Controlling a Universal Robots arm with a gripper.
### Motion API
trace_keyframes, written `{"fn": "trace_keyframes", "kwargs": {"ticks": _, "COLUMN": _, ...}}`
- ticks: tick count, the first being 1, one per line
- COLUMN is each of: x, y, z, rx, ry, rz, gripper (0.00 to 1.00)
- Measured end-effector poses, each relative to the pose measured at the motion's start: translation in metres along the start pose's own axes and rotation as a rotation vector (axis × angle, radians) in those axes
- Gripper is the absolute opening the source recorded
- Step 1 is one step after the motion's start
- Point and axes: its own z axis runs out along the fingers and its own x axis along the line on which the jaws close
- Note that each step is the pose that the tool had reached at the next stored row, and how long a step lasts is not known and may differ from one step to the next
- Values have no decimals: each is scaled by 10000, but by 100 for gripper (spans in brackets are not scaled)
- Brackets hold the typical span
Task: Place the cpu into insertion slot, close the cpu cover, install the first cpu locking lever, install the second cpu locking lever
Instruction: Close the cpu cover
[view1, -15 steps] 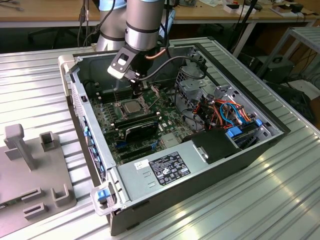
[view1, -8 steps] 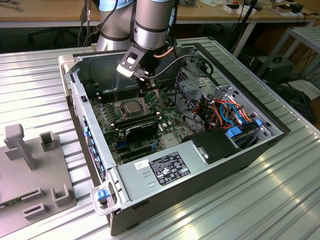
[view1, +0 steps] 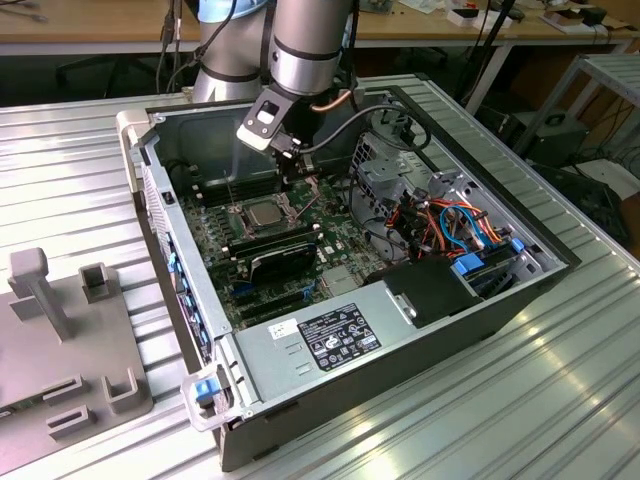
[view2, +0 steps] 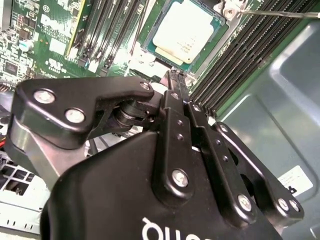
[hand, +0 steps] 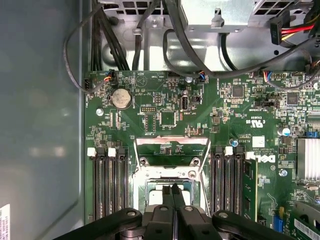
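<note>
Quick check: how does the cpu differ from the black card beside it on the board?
The cpu is small, square and silvery; the black card is larger, oblong and dark. The cpu lies just below the shut hand; the black card sits clear of it. Both sit on the green board.

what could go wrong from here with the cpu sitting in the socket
1. The shut gripper hangs right over the cpu; an off-centre push down might shift or scratch the chip.
2. The cpu cover is open and a thin locking lever juts out by the memory slots; a sideways sweep might snag either.
</note>
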Motion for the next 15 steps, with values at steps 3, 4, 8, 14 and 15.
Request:
{"fn": "trace_keyframes", "kwargs": {"ticks": 3, "x": 6, "y": 2, "z": -31, "rx": 0, "ry": -3, "rz": 3, "gripper": 11}}
{"fn": "trace_keyframes", "kwargs": {"ticks": 4, "x": 8, "y": 3, "z": -33, "rx": -1, "ry": -3, "rz": 1, "gripper": 11}}
{"fn": "trace_keyframes", "kwargs": {"ticks": 8, "x": 9, "y": 16, "z": -33, "rx": -1, "ry": -3, "rz": 1, "gripper": 11}}
{"fn": "trace_keyframes", "kwargs": {"ticks": 14, "x": 10, "y": 68, "z": -32, "rx": 0, "ry": -4, "rz": 1, "gripper": 11}}
{"fn": "trace_keyframes", "kwargs": {"ticks": 15, "x": 10, "y": 102, "z": -31, "rx": 0, "ry": -4, "rz": 1, "gripper": 11}}
